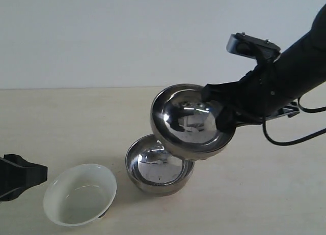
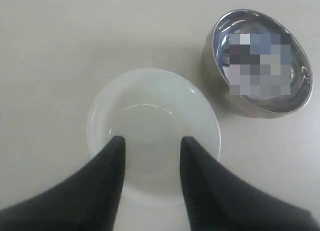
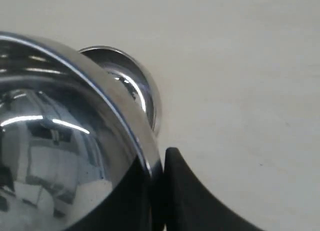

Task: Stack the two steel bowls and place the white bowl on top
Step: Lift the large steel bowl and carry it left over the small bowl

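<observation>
Gleaming round steel bowl (image 1: pixel 191 120), rim in matte black right gripper (image 3: pixel 156 171)

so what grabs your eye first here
A tilted steel bowl hangs in the air, pinched at its rim by the right gripper, just above the second steel bowl on the table. Beside that sits the white bowl, with the open left gripper pointed at it.

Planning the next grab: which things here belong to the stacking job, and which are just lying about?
Job: steel bowl held in right gripper; second steel bowl below it; white bowl under open left gripper.
Lying about: no loose extras; only the table and arm cable.
</observation>
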{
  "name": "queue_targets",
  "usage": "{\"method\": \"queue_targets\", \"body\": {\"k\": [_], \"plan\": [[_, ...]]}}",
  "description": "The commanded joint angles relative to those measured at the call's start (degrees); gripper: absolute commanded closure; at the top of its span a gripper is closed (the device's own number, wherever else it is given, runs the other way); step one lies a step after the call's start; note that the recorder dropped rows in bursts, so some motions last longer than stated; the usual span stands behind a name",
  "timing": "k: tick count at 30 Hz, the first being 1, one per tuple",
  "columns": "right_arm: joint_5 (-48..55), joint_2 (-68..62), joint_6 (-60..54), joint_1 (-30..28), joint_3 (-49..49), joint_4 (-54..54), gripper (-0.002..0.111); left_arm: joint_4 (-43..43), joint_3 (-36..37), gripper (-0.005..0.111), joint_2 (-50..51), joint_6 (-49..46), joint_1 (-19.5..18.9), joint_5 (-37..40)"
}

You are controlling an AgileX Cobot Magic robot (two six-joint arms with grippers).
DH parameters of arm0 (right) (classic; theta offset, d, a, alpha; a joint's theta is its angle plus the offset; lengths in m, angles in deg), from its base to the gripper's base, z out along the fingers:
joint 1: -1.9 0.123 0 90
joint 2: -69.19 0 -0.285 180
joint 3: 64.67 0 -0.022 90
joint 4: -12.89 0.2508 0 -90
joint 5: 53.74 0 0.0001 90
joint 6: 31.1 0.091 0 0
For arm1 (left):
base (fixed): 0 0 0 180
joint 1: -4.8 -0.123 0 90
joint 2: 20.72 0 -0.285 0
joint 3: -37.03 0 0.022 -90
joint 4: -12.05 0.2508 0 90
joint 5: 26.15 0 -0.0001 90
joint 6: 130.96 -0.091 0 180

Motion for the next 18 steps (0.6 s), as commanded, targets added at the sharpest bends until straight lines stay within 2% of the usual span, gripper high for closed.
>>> {"method": "queue_targets", "body": {"k": [1, 18], "plan": [[-1.53, -3.16, 0.73, 3.09, -1.93, 0.98, 0.108, -0.44, 0.15, 0.072, -0.21, -0.59, -0.05, 0.33], [-2.63, -11.86, 0.75, 3.87, -5.02, 3.82, 0.108, -0.44, 0.15, 0.072, -0.21, -0.59, -0.05, -0.3]]}}
